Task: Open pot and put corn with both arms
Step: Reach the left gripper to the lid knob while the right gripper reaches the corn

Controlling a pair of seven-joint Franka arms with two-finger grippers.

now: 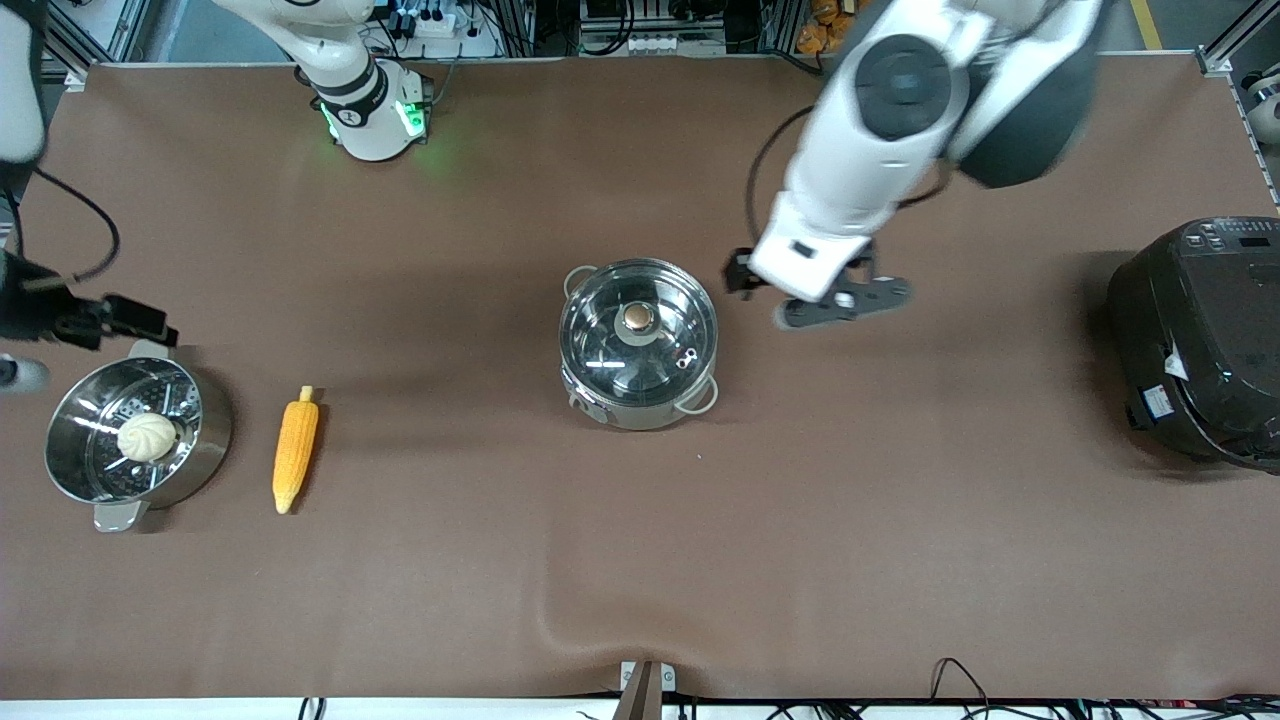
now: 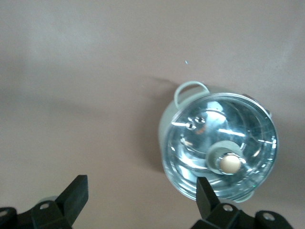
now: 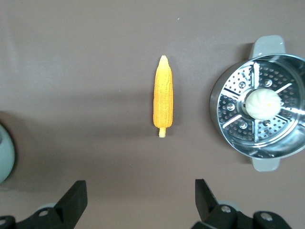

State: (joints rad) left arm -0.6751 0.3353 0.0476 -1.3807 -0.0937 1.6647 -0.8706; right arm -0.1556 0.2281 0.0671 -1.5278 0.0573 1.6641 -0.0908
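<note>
The steel pot (image 1: 638, 345) stands mid-table with its glass lid and coppery knob (image 1: 637, 318) on. It also shows in the left wrist view (image 2: 219, 148). The yellow-orange corn (image 1: 296, 450) lies flat toward the right arm's end, stub end away from the front camera, and shows in the right wrist view (image 3: 163, 98). My left gripper (image 1: 815, 295) hangs open and empty over the table beside the pot, toward the left arm's end; its open fingers show in its wrist view (image 2: 141, 191). My right gripper (image 1: 100, 318) hangs open and empty (image 3: 140, 193) above the table beside the steamer pot.
A steel steamer pot (image 1: 190, 440) with flat tab handles holds a white bun (image 1: 148, 437) beside the corn; both show in the right wrist view (image 3: 286, 143). A large black cooker (image 1: 1195, 340) stands at the left arm's end.
</note>
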